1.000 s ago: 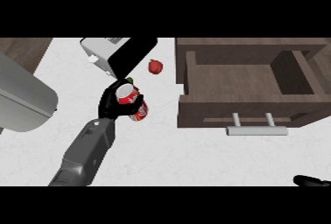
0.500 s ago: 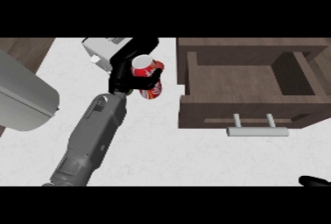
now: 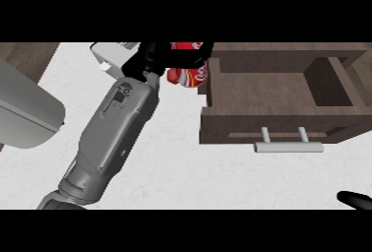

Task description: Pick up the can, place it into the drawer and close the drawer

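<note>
My left hand (image 3: 156, 58) is shut on the red can (image 3: 186, 75) near the top of the head view, with the can held just left of the open drawer (image 3: 280, 86). The can's red body with white lettering shows beside the drawer's left wall; its top is partly hidden by my fingers. The brown wooden drawer stands pulled out, its inside bare, with a pale bar handle (image 3: 288, 145) on its front. Only the fingertips of my right hand (image 3: 356, 200) show at the lower right corner.
A large grey appliance (image 3: 25, 115) fills the left side. A white object (image 3: 110, 56) sits behind my left forearm near the top. White counter (image 3: 210, 177) spreads below the drawer.
My left arm has reached farther up and to the right, carrying the can from the middle of the counter to beside the drawer's left wall.
</note>
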Tool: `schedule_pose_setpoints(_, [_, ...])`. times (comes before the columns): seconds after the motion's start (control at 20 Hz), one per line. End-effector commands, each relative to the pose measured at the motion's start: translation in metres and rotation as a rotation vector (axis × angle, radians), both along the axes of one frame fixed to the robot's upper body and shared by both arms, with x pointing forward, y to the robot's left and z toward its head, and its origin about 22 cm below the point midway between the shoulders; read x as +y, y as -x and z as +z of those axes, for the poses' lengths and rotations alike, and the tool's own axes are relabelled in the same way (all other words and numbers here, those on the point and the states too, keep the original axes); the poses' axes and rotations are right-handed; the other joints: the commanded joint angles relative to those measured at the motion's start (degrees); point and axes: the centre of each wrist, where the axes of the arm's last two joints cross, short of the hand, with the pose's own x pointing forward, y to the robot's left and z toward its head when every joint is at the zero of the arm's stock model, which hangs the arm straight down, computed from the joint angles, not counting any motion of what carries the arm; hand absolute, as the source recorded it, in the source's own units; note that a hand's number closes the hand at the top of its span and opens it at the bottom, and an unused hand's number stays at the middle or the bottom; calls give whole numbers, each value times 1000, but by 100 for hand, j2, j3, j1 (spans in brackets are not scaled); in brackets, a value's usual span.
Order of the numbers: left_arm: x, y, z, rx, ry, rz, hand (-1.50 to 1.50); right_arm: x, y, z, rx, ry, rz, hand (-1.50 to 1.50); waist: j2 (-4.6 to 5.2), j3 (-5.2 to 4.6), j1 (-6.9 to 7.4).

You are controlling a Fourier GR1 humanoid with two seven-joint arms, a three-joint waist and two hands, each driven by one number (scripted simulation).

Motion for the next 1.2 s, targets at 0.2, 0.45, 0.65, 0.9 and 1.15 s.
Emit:
schedule_pose_setpoints(0.2, [-47,16,62,-25,-45,-18,150,5,-5,0,-7,-12,9,-150,12,0,-11])
schedule_pose_setpoints(0.45, [-71,-3,106,2,-68,-9,150,-3,7,10,-23,6,20,-150,44,2,-160])
schedule_pose_setpoints(0.65, [-83,-9,115,12,-106,-12,150,6,-5,1,-15,-5,13,-150,70,4,-174])
schedule_pose_setpoints(0.9, [-92,-12,114,16,-125,-3,150,5,-4,4,-6,3,27,-150,78,5,-253])
schedule_pose_setpoints(1.15, [-95,-16,102,29,-173,30,150,5,-10,10,-45,-1,60,-150,127,14,-446])
